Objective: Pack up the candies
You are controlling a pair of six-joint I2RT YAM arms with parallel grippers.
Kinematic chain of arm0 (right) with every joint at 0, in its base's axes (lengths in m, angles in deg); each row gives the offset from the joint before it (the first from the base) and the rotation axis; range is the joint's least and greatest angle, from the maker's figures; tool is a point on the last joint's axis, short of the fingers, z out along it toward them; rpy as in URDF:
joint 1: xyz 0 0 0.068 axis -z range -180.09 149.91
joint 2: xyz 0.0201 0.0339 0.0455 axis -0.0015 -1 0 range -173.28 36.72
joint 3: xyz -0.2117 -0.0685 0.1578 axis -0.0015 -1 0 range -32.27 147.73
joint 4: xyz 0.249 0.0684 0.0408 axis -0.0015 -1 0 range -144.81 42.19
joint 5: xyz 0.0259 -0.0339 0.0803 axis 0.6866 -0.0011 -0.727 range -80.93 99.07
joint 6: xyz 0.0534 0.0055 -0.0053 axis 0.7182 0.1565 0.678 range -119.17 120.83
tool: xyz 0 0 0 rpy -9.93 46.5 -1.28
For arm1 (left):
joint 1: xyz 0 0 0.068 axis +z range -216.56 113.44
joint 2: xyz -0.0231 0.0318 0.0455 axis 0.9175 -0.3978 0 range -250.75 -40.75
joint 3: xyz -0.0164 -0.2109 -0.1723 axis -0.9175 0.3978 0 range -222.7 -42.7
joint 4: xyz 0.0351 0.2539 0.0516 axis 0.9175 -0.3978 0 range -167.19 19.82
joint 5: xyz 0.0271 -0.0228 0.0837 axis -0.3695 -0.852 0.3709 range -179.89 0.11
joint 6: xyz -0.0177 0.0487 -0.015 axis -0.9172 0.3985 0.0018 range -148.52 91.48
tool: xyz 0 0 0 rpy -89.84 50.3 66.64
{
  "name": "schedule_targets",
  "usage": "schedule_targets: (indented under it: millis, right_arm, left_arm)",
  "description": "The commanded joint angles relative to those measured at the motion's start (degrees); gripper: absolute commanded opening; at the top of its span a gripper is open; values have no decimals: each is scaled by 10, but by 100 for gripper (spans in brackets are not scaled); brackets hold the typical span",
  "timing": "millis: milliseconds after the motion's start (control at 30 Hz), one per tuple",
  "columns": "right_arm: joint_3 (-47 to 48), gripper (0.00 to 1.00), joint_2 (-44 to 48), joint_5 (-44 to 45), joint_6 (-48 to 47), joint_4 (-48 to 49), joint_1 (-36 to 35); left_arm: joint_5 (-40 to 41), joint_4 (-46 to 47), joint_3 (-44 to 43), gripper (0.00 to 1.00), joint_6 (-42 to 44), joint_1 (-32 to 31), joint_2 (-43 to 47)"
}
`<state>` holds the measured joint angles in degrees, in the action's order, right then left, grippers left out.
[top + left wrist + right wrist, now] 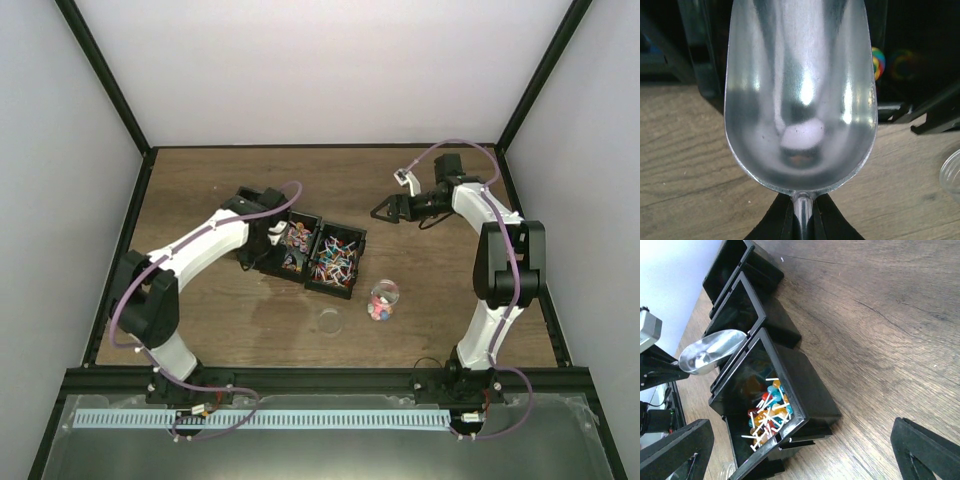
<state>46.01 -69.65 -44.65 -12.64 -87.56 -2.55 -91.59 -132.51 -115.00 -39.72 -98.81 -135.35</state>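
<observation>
Wooden table (250, 330) enclosed by plain white walls (320, 70).

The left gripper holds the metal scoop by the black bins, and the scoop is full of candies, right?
Not quite. The left gripper holds the metal scoop by the black bins, but the scoop is empty: the left wrist view shows only bare metal in its bowl.

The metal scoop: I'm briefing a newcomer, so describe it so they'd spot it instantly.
On the wooden table, find the black bins near the middle. At their left side the left hand grips the scoop by its handle: the only shiny silver thing among black plastic and coloured candies.
</observation>
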Motion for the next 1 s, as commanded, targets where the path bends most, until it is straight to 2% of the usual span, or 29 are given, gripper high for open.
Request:
schedule_targets:
  millis: [0, 367, 667, 967]
  right_arm:
    - [29, 100, -7, 5, -14, -11, -4]
    - [48, 100, -23, 10, -20, -17, -4]
    - [54, 100, -31, 12, -22, -19, -4]
    - [67, 100, -41, 12, -21, -23, -4]
  left_arm:
    - [5, -25, -43, 4, 2, 0, -20]
    - [4, -59, -69, 4, 6, 1, -38]
    - [-56, -94, -106, 4, 43, 3, -45]
    - [-45, -90, -96, 4, 37, 9, -53]
